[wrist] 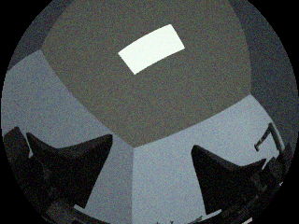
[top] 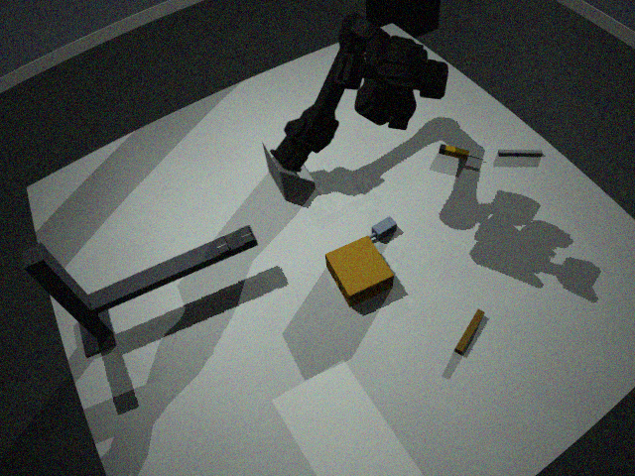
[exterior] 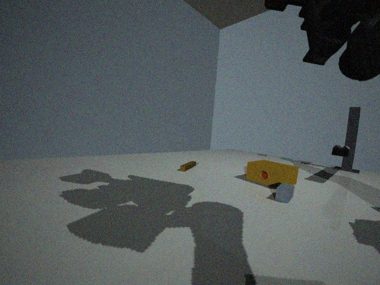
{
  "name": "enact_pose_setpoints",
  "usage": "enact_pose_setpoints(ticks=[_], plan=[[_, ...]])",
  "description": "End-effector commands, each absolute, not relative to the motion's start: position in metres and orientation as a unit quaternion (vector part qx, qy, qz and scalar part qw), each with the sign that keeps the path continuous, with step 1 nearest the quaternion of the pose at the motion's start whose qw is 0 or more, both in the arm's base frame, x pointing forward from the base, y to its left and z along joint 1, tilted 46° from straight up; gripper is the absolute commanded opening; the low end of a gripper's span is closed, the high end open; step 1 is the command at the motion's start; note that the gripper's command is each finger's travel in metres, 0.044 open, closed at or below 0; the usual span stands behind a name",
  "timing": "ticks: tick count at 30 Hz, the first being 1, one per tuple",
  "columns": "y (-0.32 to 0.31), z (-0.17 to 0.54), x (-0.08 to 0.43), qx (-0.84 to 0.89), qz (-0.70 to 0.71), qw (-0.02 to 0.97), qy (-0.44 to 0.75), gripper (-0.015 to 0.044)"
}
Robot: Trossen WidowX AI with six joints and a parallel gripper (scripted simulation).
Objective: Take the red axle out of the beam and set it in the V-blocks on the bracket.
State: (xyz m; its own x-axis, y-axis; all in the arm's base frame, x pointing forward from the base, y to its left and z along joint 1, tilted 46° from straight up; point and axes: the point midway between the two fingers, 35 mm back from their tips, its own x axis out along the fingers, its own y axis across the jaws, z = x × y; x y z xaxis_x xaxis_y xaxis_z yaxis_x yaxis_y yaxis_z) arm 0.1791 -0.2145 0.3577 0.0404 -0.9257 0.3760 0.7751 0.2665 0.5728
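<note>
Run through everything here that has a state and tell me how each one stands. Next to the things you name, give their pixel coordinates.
Pincer [top: 290, 177] [wrist: 153, 146]: open, nothing held.
Red axle [exterior: 264, 175]: in the beam, one end showing.
Beam [top: 358, 266] [exterior: 276, 171]: holding the axle.
V-blocks [top: 233, 240] [exterior: 340, 151]: unoccupied.
Bracket [top: 164, 271] [exterior: 352, 135]: post upright.
Small orange bar [top: 469, 332] [exterior: 187, 165]: lying down.

Small orange bar [top: 469, 331], apparently wooden, lies alone.

The bench [top: 512, 400] [exterior: 147, 269] has a pale top surface. Directly on it: the yellow beam [top: 358, 269] [exterior: 276, 171], a blue-grey block [top: 384, 228] [exterior: 284, 192] near the beam, and a slim yellow bar [top: 469, 331] [exterior: 187, 165] well apart from both.
</note>
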Motion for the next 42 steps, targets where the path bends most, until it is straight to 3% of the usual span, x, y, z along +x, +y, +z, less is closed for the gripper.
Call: enact_pose_setpoints(ticks=[1,6,10,17,23,32,42], plan=[[-0.215,0.358,0.179,0.107,-0.596,0.713,-0.353,0.0426],[-0.222,0.364,0.180,0.106,-0.594,0.717,-0.349,0.0440],[-0.227,0.354,0.216,0.099,-0.559,0.769,-0.294,0.0440],[-0.223,0.285,0.305,0.148,-0.440,0.882,-0.085,0.0440],[-0.191,0.201,0.341,0.269,-0.341,0.892,0.123,0.0440],[-0.111,0.116,0.318,0.482,-0.257,0.740,0.392,0.0440],[-0.020,0.117,0.260,0.673,-0.243,0.395,0.576,0.0440]])
